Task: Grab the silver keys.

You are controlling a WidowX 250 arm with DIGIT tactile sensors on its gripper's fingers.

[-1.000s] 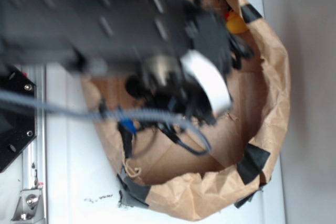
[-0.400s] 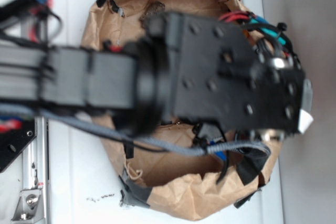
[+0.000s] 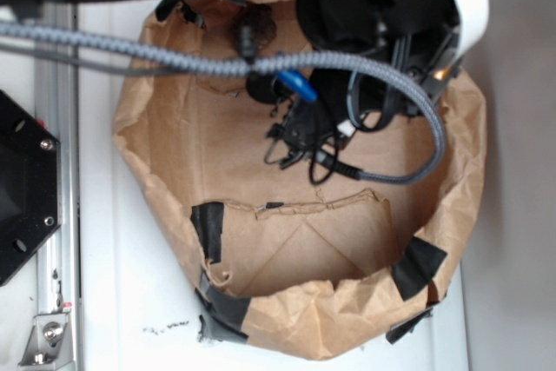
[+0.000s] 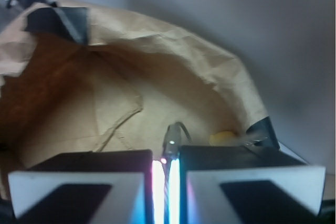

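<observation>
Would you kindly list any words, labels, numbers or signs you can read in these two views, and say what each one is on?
None can be read in either view.
Small dark marks on the white table near the paper bag: too small and blurred to tell if they are writing.
The black tape patches, the bag and the end effector carry no visible lettering.

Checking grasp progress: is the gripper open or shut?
Shut: in the wrist view the gripper's fingers leave only a thin slit.

Black arm (image 3: 373,6) with braided grey cable (image 3: 217,62) over taped brown paper bag (image 3: 295,319).
</observation>
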